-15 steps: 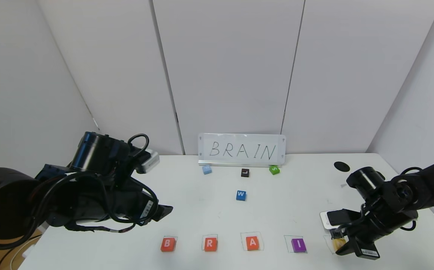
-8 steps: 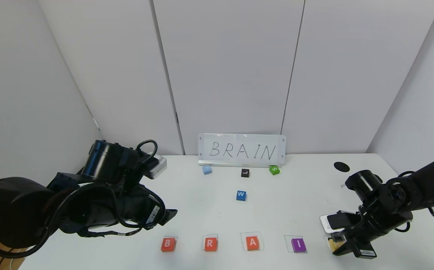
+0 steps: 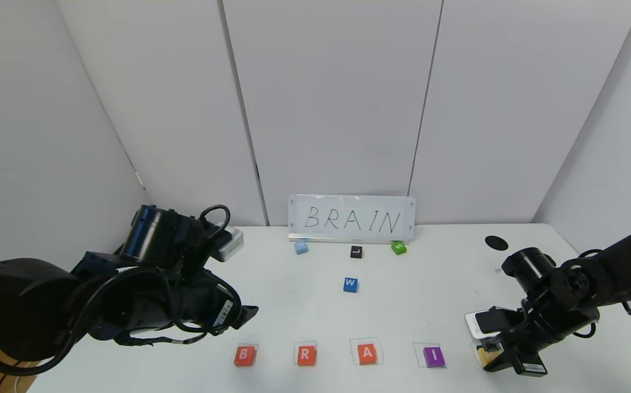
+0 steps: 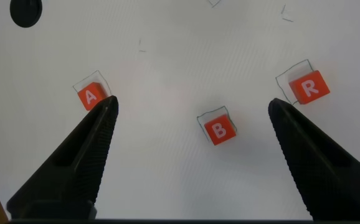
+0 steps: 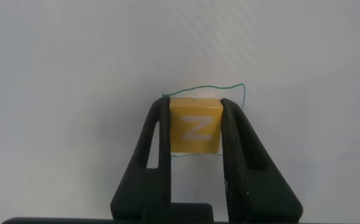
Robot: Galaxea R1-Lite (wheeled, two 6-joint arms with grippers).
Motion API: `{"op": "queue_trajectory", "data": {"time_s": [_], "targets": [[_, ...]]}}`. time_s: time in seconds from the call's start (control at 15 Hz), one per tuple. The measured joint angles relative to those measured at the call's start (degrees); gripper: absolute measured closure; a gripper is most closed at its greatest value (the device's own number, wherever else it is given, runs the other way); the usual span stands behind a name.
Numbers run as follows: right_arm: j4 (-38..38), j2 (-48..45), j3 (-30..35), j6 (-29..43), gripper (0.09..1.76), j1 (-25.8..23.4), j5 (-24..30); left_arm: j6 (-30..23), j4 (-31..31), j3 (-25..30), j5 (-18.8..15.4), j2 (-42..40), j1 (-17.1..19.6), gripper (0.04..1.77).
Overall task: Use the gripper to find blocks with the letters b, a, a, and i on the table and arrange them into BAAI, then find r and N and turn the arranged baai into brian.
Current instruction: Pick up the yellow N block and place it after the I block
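Observation:
On the white table [image 3: 414, 305], orange B [image 3: 244, 355], orange R [image 3: 305, 355], orange A [image 3: 367, 353] and purple I [image 3: 434, 357] lie in a front row in pen-drawn squares. My right gripper [image 3: 492, 356] is shut on the yellow N block [image 5: 195, 127], right of the I and over a pen-drawn square; its fingers [image 5: 161, 124] press both sides. My left gripper [image 3: 245, 314] is open and empty above the table, behind the B. Its wrist view shows B [image 4: 219, 130], R [image 4: 309, 88] and a second orange A [image 4: 91, 97], which the left arm hides in the head view.
A "BRAIN" sign [image 3: 351, 218] stands at the back wall. Before it lie a light blue block [image 3: 301, 246], the black L block [image 3: 356, 251] and the green S block [image 3: 398, 247]. The blue W block [image 3: 350, 284] lies mid-table. A black hole [image 3: 496, 242] is back right.
My left arm has barely moved, then held still. My right gripper has sunk slightly with the N block in it.

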Motion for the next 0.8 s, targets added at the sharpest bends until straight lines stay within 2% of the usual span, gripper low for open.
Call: {"op": "queue_trajectory", "data": {"time_s": [0.8], "targets": [[-0.02,0.1,0.0,0.02,1.32,0.0,-0.04,0.01,0.0,0.02,0.02,0.0,0.0,0.09]]}}
